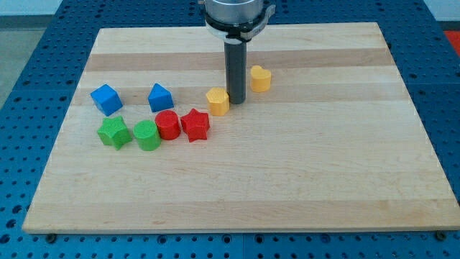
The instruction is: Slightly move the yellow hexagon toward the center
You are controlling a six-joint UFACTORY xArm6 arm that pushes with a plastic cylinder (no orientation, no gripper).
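Presently my tip rests just right of one yellow block, shape hexagonal; rod's mount cropped; no end effector fitted.

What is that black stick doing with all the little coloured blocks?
That dark rod is the robot arm's pusher. My tip rests on the wooden board between two yellow blocks: the yellow hexagon block right beside it on the view's left, and another yellow block up to its right. Red, green and blue blocks sit in a cluster further left.
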